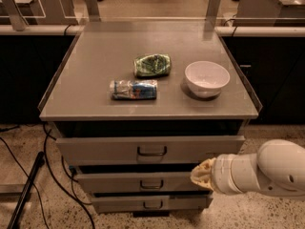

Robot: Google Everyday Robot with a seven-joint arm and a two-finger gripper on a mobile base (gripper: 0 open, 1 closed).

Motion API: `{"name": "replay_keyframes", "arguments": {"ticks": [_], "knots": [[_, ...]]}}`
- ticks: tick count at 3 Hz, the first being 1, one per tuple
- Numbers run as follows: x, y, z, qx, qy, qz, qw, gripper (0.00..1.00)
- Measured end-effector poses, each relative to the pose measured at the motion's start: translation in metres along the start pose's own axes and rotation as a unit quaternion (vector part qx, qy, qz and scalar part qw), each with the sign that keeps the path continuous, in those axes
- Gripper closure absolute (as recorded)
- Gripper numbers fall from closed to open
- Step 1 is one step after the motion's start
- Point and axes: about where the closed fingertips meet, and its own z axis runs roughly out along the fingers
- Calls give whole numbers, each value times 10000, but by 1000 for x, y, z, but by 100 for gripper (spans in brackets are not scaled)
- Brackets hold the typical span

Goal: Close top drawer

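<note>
The top drawer [95, 150] is a wide grey front panel with a small dark loop handle [152, 151]. It sticks out a little from under the cabinet top, with a dark gap above it. My gripper [202, 172] is the tan tip of the white arm [267, 170] coming in from the right. In the picture it shows just below the right part of the top drawer's front, in front of the second drawer [119, 182]. It holds nothing that I can see.
On the cabinet top [95, 70] lie a white bowl [207, 78], a crumpled green bag [152, 65] and a flattened blue-labelled bottle [134, 89]. A third drawer [114, 203] is at the bottom. Cables [45, 175] and a dark pole [26, 190] lie on the floor at left.
</note>
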Motion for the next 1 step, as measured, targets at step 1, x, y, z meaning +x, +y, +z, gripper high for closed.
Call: {"name": "replay_keyframes", "arguments": {"ticks": [1], "knots": [[-3, 7, 0, -142, -43, -12, 9999, 74]]}}
